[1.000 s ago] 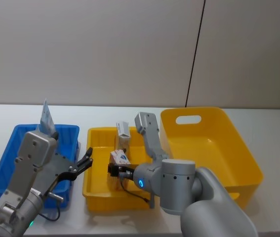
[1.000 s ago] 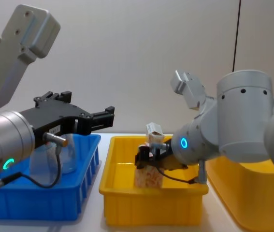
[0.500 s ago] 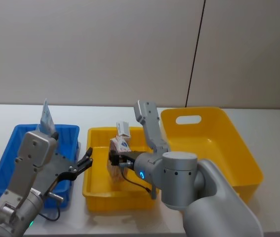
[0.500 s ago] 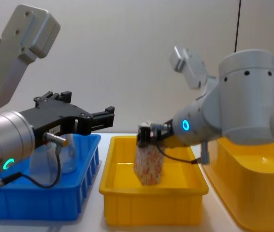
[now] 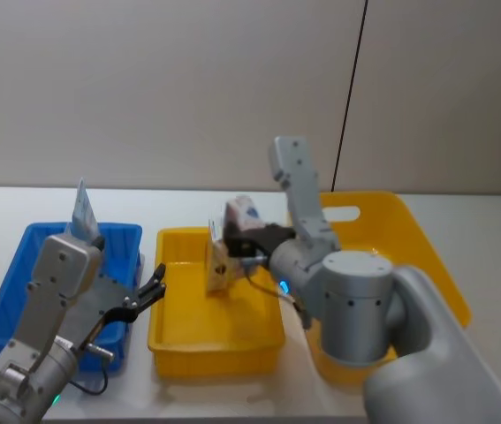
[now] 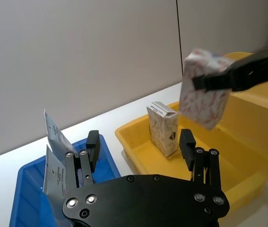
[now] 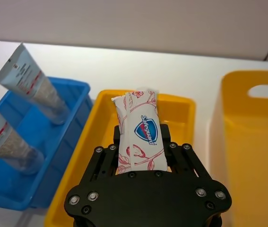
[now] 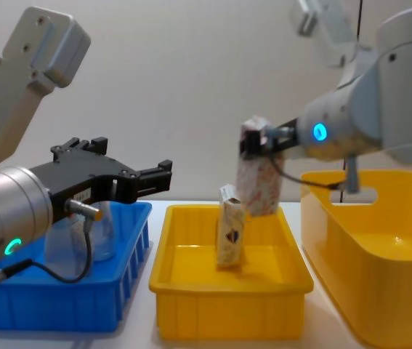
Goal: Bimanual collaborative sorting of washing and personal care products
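1. Nearest you, the left gripper (image 8: pixel 158 179) hangs with its fingers spread wide and nothing between them, above the inner edge of the blue bin (image 8: pixel 60 294), where whitish tubes (image 7: pixel 30 80) lean upright. It looks clear of the carry path, so you can leave it out of this step.
2. Just beyond, one patterned carton (image 8: pixel 230 236) stands upright in the small yellow tray (image 8: pixel 227 285). Treat it as the thing most likely to be knocked over, and swing nothing low across it.
3. Above the tray's right side, the right gripper (image 8: pixel 253 144) is clamped on the upper part of a red-flowered Safeguard soap pack (image 8: pixel 258 182). The pack hangs in the air, slightly tilted and apart from the carton. The step in hand appears to be the carry. Keep the squeeze steady, because the soft wrapper could slip, and hold this height.
4. Farthest to the right, the large yellow bin (image 8: pixel 336 240) looks like the likely destination. Pass its near wall with room to spare. Then lower the pack well inside before you open the fingers, so it does not drop from height.
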